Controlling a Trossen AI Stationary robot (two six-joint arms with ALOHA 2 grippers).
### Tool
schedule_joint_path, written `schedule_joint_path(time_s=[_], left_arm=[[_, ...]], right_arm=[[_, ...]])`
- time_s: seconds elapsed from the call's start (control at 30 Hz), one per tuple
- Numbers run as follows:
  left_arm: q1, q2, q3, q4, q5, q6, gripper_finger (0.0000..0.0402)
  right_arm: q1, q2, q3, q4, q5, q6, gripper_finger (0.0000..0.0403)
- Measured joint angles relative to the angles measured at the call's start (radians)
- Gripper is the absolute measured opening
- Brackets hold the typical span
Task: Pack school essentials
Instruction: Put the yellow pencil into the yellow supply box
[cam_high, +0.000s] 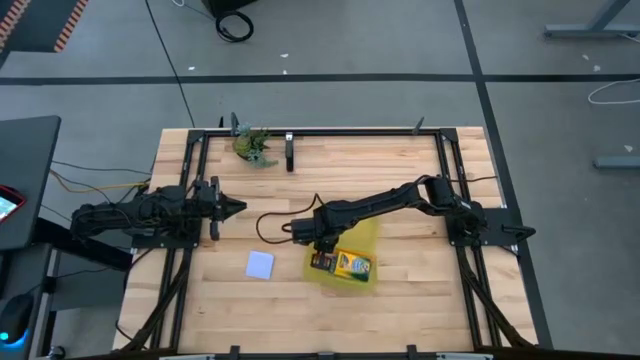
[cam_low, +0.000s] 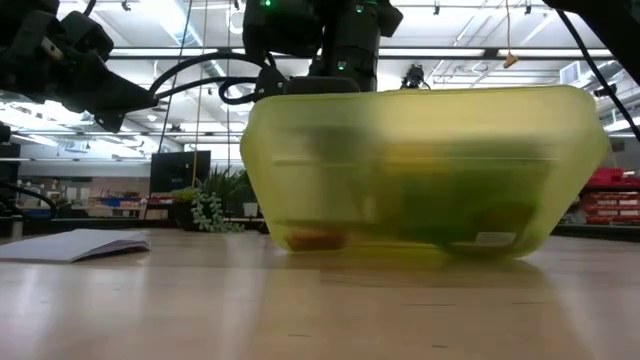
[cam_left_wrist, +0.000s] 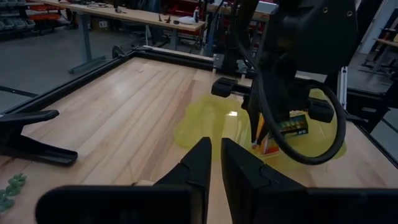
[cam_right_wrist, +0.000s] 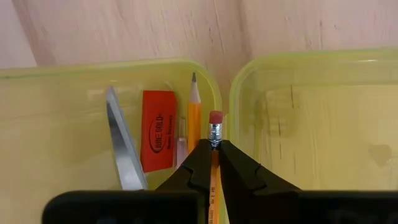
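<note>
The open translucent yellow case (cam_high: 352, 250) lies at mid-table, and in the low view the case (cam_low: 420, 170) fills the foreground. My right gripper (cam_right_wrist: 215, 154) hovers over it, shut on an orange pencil (cam_right_wrist: 215, 134). Inside the case I see a red eraser (cam_right_wrist: 158, 130), a scissors blade (cam_right_wrist: 121, 146) and a second orange pencil (cam_right_wrist: 193, 109). The crayon box (cam_high: 351, 265) rests in the case's near half. The pale blue note pad (cam_high: 260, 264) lies flat on the table left of the case. My left gripper (cam_high: 236, 208) waits slightly open near the left edge. My right gripper pinches the orange pencil between its two fingers just behind the metal band (cam_right_wrist: 215, 142), with the pink eraser tip (cam_right_wrist: 216, 118) poking out past the fingertips. The fingers come from above, pointing down, and cross the pencil. The pencil is roughly level over the case.
A greenish leafy clump (cam_high: 252, 146) sits at the far edge, beside a black clamp (cam_high: 290, 152). A dark frame rail (cam_high: 320, 132) borders the table. Bare wood lies near and left of the case around the note pad (cam_low: 75, 245).
</note>
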Motion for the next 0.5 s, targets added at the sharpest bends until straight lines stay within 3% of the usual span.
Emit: schedule_joint_path(time_s=[0.5], left_arm=[[0.0, 0.0, 0.0, 0.001, 0.0, 0.0, 0.0043]], right_arm=[[0.011, 0.002, 0.053, -0.033, 0.005, 0.016, 0.0029]])
